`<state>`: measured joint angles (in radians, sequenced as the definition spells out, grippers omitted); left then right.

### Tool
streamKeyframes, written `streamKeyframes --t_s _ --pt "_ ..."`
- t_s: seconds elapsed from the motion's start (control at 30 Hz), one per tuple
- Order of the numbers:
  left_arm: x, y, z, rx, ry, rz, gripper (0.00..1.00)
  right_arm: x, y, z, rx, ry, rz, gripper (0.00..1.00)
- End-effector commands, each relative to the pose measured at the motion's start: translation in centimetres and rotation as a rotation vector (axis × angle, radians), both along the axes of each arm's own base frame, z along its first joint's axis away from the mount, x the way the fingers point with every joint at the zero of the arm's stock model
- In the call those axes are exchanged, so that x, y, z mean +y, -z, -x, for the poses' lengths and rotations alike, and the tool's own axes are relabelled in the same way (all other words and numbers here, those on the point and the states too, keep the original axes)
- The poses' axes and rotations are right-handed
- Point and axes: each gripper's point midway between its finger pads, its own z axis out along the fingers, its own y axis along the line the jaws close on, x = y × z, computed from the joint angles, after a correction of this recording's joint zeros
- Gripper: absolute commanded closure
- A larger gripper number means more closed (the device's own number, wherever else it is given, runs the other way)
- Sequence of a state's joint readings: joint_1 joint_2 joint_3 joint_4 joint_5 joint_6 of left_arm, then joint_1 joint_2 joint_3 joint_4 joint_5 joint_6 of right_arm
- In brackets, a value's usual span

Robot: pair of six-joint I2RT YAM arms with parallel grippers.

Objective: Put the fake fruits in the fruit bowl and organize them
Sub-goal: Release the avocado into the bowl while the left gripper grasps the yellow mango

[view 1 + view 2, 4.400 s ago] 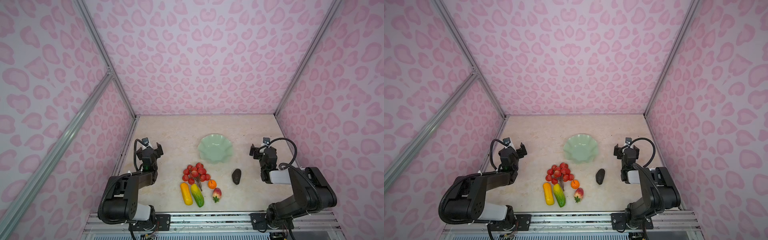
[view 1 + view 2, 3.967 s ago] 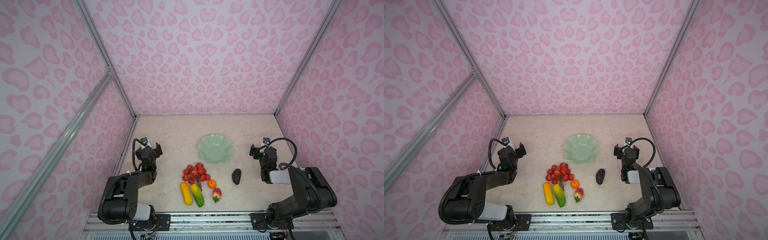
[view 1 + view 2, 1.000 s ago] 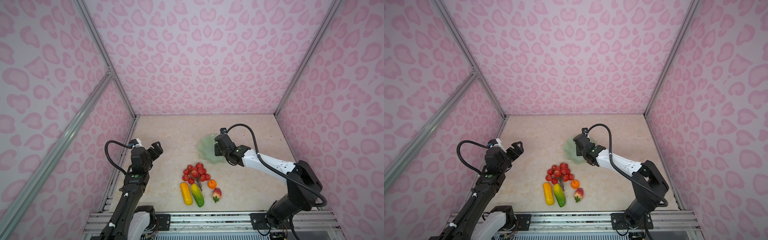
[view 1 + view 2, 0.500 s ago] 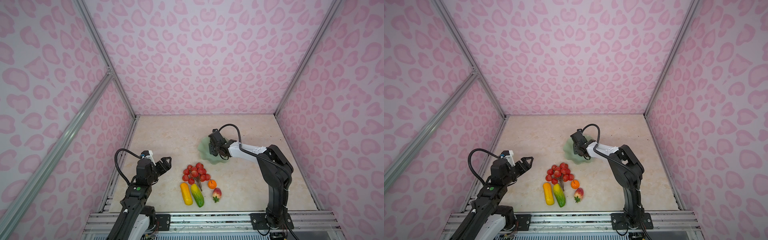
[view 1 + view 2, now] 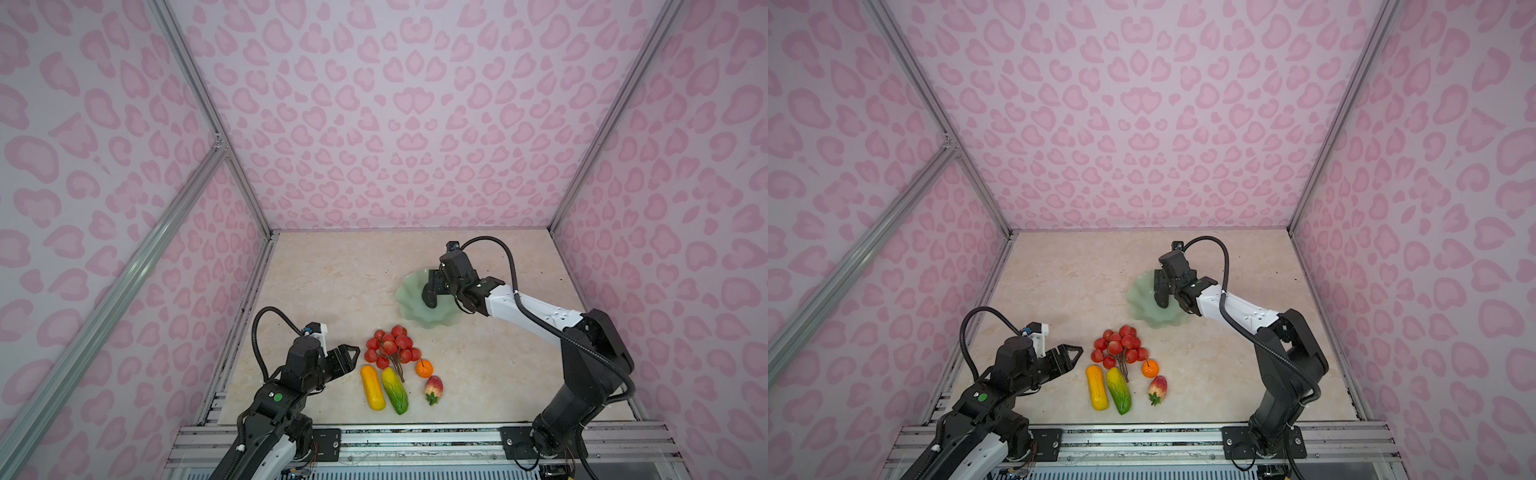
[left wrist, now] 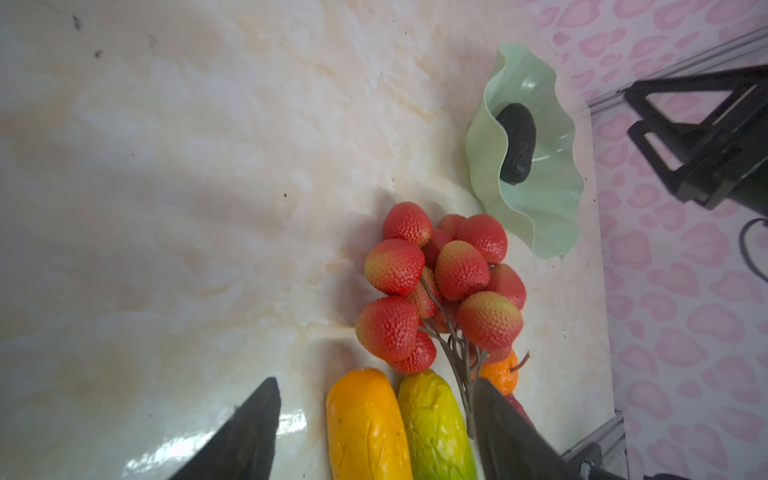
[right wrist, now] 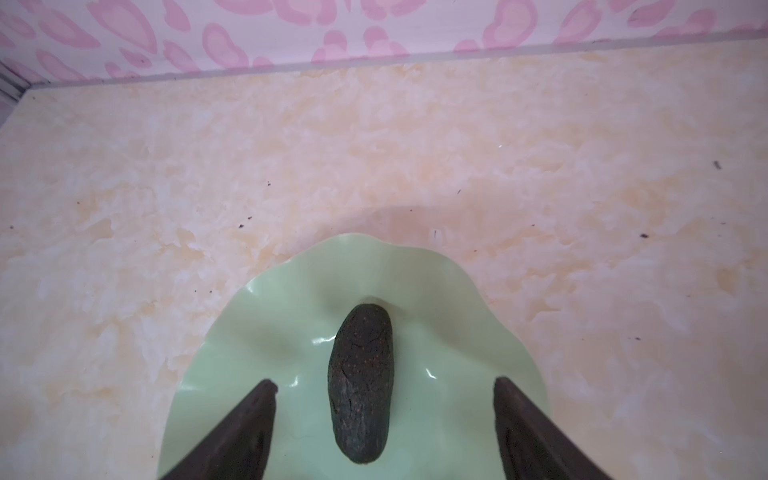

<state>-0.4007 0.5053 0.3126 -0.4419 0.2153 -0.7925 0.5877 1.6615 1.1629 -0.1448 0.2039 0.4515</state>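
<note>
Bowl (image 7: 270, 332) mint green; avocado (image 7: 360, 386) near-black (rusty specks); walls (image 5: 395, 124) pink leopard-spotted; tabletop (image 7: 374, 145) cream marbled.

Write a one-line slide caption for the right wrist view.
Right gripper, open, straddling the dark avocado that lies in the mint-green fruit bowl.

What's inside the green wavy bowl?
One dark avocado lies inside the fruit bowl, with nothing else showing. In both top views the right gripper covers part of the bowl's inside.

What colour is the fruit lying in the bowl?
Dark brown-black, with tiny reddish specks; the avocado shows best in the right wrist view.
</note>
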Motion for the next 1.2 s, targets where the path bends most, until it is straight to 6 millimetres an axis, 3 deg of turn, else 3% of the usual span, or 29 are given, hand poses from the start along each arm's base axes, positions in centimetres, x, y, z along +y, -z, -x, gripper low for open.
streamKeyframes --t_s 0.0,0.27,0.63,1.0,1.17 --pt "-0.2 1.4 1.2 0.069 0.008 -0.032 0.27 -1.3 -0.8 0.2 -0.037 0.038 -0.005 0.15" --pt "-2.2 3.5 3.5 0.126 0.052 -0.041 0.28 -3.8 -0.1 2.1 -0.02 0.074 -0.024 0.11" --pt "-4.3 4.8 3.7 0.155 0.13 -0.126 0.32 -4.9 0.2 2.5 -0.017 0.09 -0.024 0.08" --pt "-5.0 6.1 3.0 0.196 0.164 -0.206 0.5 -5.3 0.8 2.8 -0.006 0.098 -0.042 0.08" --pt "-4.8 5.4 2.8 0.173 0.16 -0.214 0.58 -5.8 1.0 2.9 -0.003 0.108 -0.038 0.08"
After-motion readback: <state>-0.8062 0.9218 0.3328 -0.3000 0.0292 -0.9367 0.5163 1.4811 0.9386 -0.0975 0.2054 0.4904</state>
